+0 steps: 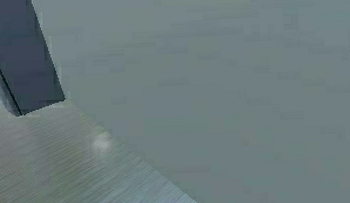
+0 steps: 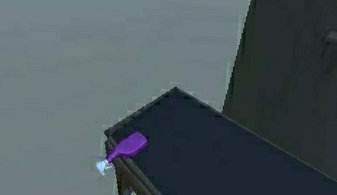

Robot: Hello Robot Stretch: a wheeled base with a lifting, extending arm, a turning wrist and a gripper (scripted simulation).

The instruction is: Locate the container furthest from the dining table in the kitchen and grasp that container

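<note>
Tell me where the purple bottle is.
Arm side view, lower left: the purple bottle lies on its side at the left corner of the dark countertop.

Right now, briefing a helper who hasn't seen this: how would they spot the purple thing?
In the arm side view, a dark countertop stands beside a tall dark cabinet. At the countertop's left corner lies a purple bottle, pale tip at the edge. Its bright purple stands out against the dark.

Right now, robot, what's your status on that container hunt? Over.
Purple bottle lying on its side at the corner of the dark counter. Pale tip at the counter's edge. Tall dark panel stands behind the counter.
</note>
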